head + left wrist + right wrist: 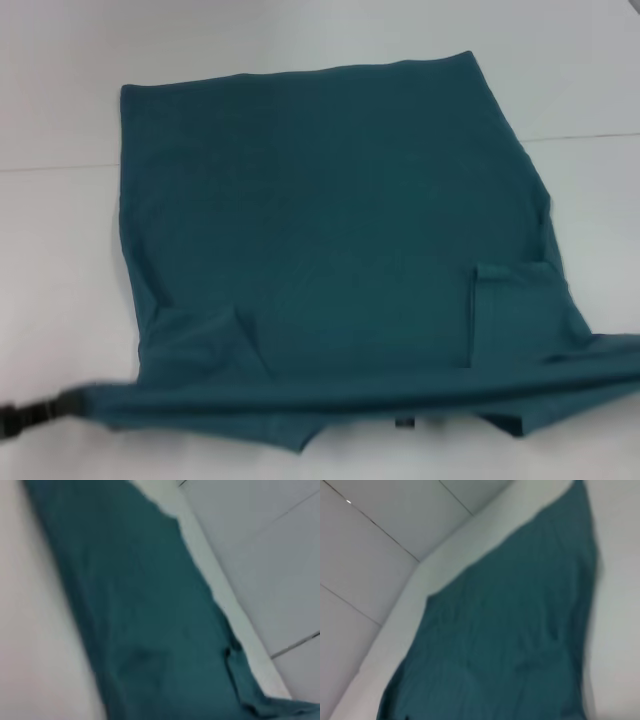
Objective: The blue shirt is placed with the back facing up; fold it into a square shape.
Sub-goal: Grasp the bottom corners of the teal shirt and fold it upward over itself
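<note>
At the lower left of the head view, your left gripper [30, 415] holds the near edge of the blue shirt [330, 230], pulled taut across the bottom, likely mid-fold; its fingers are closed. The shirt lies across a white table [60, 100]. Wrist views show grey tiled floor [260, 545] beyond.

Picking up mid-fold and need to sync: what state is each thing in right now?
blue shirt: spread on the white table, sleeves folded in, near edge lifted into a taut band across the front.
left pincer: at the band's left end, apparently holding it; fingers closed.
right pincer: out of view.
table: white, bearing the shirt.
</note>
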You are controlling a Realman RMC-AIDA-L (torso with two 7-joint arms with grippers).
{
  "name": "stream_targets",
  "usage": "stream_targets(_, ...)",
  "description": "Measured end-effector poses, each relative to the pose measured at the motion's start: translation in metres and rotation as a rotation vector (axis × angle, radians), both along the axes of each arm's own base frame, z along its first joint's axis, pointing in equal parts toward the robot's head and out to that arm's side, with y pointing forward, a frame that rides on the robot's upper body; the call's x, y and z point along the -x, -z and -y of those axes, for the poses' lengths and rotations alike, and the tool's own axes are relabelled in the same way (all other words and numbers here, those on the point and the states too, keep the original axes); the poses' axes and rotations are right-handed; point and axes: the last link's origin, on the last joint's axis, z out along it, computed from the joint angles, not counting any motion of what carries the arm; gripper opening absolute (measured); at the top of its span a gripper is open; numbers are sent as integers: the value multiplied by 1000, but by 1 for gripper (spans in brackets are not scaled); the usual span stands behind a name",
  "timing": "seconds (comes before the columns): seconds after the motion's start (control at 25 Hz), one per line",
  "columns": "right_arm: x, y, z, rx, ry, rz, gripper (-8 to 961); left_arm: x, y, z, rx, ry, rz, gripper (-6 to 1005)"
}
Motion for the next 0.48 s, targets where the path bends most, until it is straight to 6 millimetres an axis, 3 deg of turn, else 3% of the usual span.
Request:
stream_targets(0.04,2,-1,-7,-10,-9,2,29,0,0,0,0,0,0,15)
stream_targets(0.48,46,-2,-104,-184,-153,85,30,-36,-17,-110,-251,59,-101,15)
